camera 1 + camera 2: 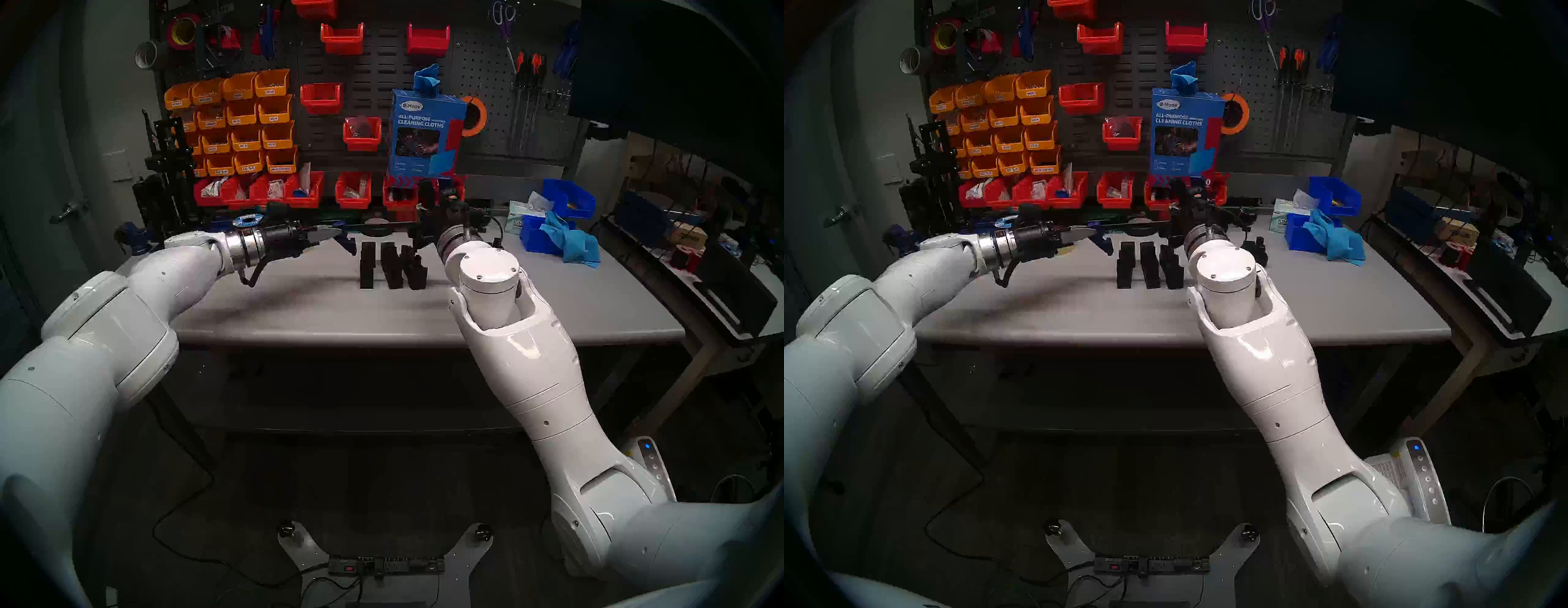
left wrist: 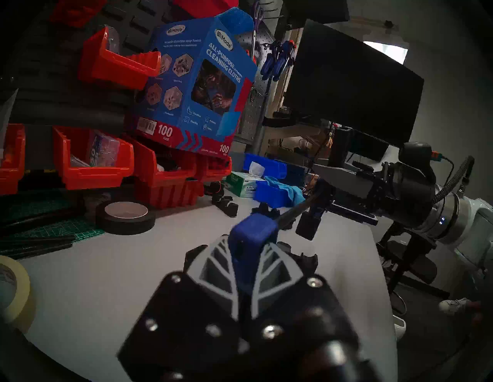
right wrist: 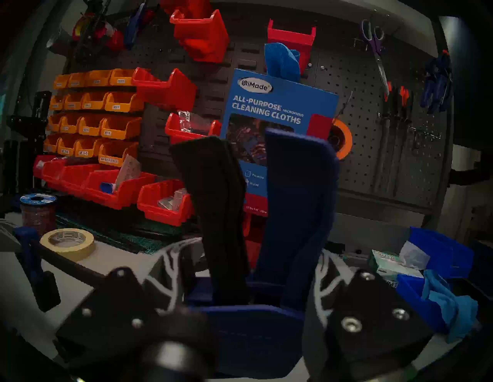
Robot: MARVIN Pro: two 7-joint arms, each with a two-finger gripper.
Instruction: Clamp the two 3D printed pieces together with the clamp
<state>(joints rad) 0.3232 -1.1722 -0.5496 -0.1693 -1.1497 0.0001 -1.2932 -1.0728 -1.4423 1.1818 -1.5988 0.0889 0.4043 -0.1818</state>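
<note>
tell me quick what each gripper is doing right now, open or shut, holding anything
Left gripper: shut on the clamp's blue end jaw.
Right gripper: shut on the clamp's trigger handle.

The blue-and-black clamp [image 1: 373, 227] hangs level above the table [image 1: 297, 305], over three upright black printed pieces [image 1: 379, 265] standing side by side.

Your grey tabletop [image 1: 297, 305] carries three black printed pieces [image 1: 392, 265] upright mid-surface, a black tape roll [image 2: 125, 217], a yellow tape roll [image 3: 68, 242], blue bins [image 1: 547, 233] with a blue cloth [image 1: 572, 244], and a tissue box [image 2: 241, 184].
</note>
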